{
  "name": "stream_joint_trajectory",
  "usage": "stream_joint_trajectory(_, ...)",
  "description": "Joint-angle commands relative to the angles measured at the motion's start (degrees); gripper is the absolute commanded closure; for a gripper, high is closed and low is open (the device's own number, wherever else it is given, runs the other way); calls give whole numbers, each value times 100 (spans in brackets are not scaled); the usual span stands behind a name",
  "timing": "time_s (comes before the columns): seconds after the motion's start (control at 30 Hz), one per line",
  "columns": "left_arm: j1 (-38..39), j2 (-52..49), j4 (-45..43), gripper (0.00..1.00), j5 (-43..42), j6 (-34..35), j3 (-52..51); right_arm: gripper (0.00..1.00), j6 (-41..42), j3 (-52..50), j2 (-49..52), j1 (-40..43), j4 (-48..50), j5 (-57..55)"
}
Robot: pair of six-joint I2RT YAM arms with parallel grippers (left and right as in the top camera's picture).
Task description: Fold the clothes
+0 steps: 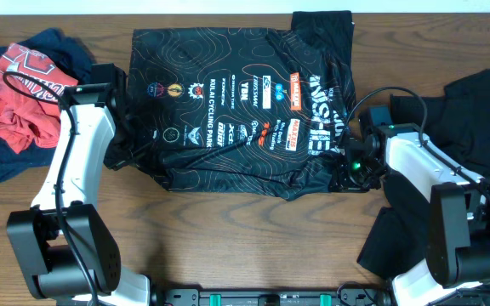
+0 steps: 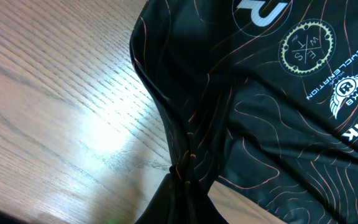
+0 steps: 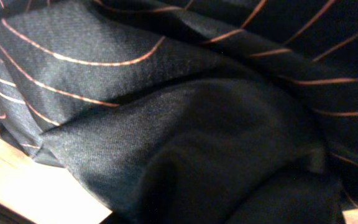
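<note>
The black cycling jersey (image 1: pixel 236 102) with contour lines and sponsor logos lies spread, logos up, across the middle of the table. My left gripper (image 1: pixel 124 153) is at its left edge. In the left wrist view the jersey (image 2: pixel 278 112) is gathered into a tight pinch in my left gripper (image 2: pixel 182 186), which is shut on it. My right gripper (image 1: pixel 347 174) is at the jersey's lower right corner. In the right wrist view the jersey's cloth (image 3: pixel 166 93) fills the frame and hides the fingers; it bunches up there as if held.
A red garment (image 1: pixel 15 102) lies on a navy one (image 1: pixel 58 47) at the far left. Plain black garments lie at the right (image 1: pixel 475 110) and lower right (image 1: pixel 390 246). Bare wooden table (image 1: pixel 228 238) shows in front of the jersey.
</note>
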State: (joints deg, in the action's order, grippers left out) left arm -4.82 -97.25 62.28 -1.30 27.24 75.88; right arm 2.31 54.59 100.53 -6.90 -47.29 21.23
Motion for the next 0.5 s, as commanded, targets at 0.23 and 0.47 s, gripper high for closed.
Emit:
stream_joint_trajectory(0.23,-26,59,-28,94,66,94,-7,63,-114,-778,-13,-68,503,173)
stream_joint_trajectory(0.47,-26,59,-4,94,66,94,-7,74,-155,-778,-15,-105,481,323)
